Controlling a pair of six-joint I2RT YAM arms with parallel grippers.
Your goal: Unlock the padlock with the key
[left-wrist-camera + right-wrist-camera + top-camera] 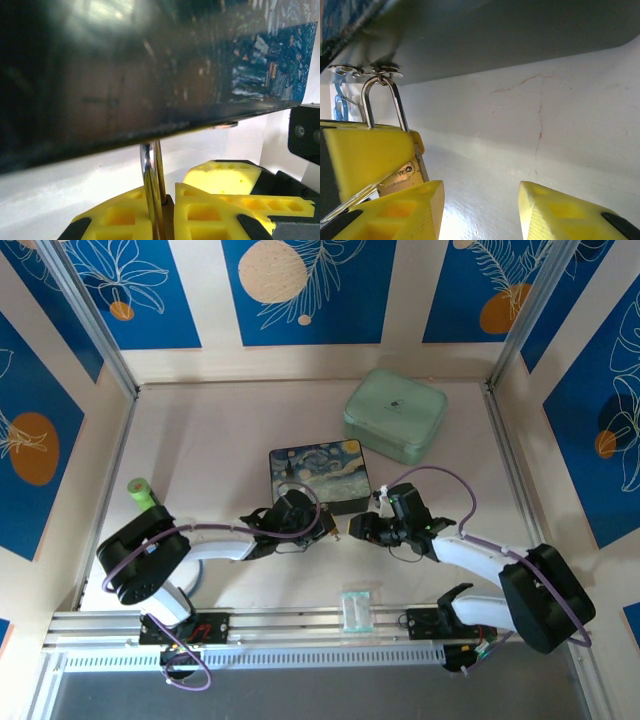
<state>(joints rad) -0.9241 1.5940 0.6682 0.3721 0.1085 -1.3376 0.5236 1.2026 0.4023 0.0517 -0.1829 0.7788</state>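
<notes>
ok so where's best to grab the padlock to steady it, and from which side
Take the padlock by its brass body, pinched across its flat faces, coming from the side away from the painted box. The thin shackle is hooked through the box's latch, so only the body is free. The left gripper seems clamped there; the right gripper is open beside it.

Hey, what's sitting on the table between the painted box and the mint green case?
Nothing: in the top view, the stretch of table between the painted box and the green case is bare.
</notes>
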